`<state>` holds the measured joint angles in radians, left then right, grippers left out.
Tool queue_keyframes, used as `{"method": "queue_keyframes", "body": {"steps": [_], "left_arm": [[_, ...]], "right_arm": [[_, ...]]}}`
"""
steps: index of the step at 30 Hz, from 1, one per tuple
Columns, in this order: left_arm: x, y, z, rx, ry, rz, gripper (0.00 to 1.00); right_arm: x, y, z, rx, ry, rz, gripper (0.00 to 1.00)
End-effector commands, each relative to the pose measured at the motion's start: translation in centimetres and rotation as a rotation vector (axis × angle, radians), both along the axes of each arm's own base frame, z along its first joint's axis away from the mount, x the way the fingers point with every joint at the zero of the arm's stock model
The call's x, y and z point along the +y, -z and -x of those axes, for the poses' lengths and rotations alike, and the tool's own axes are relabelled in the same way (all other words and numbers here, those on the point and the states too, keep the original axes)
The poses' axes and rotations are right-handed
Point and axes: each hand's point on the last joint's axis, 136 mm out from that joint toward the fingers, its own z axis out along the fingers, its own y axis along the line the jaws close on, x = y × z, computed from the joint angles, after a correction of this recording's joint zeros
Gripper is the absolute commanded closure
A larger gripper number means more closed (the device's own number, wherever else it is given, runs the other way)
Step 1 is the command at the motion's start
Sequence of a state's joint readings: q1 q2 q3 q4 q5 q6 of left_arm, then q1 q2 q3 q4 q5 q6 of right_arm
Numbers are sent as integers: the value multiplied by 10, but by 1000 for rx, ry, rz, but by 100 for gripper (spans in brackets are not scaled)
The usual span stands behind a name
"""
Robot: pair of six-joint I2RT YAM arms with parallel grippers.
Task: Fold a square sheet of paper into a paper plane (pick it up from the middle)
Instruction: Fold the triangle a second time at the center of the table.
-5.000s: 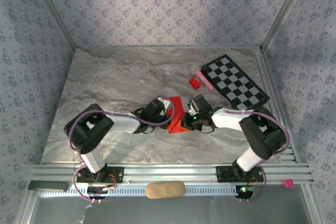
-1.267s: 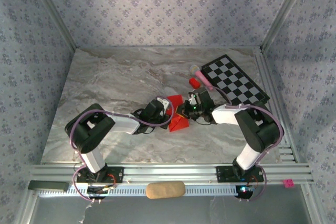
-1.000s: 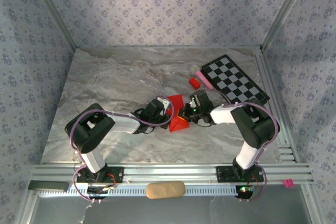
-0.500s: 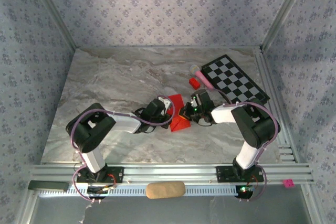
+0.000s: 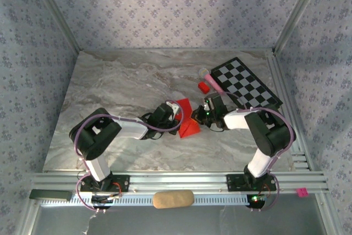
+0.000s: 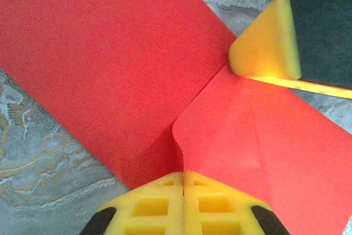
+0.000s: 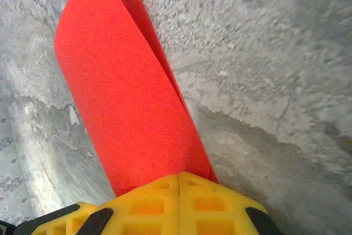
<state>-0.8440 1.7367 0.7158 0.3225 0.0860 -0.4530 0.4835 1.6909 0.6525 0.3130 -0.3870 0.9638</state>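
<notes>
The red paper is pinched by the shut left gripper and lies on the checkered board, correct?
No: the red paper lies on the marble table, as the top view shows; the checkered board is apart. The left gripper does pinch it.

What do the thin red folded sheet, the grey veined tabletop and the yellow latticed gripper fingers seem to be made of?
Thin red folded sheet: matte paper; it curls and holds creases. Grey veined tabletop: marble-look stone or laminate, faintly speckled. Yellow latticed fingers: probably moulded plastic.
</notes>
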Motion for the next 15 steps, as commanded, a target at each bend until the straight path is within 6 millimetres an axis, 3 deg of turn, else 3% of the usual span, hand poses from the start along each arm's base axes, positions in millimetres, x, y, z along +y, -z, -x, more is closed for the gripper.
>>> {"method": "queue_keyframes", "body": {"steps": [1, 5, 11, 15], "left_arm": [[18, 24, 12, 67, 7, -97, 100], [17, 23, 12, 65, 8, -95, 100], [17, 22, 10, 61, 5, -95, 100], [17, 24, 11, 64, 8, -100, 100]], "right_arm": [[0, -16, -5, -54, -28, 16, 97], [9, -10, -1, -19, -83, 13, 97], [-19, 32, 7, 103, 28, 123, 98], [-17, 32, 8, 133, 31, 110, 98]]}}
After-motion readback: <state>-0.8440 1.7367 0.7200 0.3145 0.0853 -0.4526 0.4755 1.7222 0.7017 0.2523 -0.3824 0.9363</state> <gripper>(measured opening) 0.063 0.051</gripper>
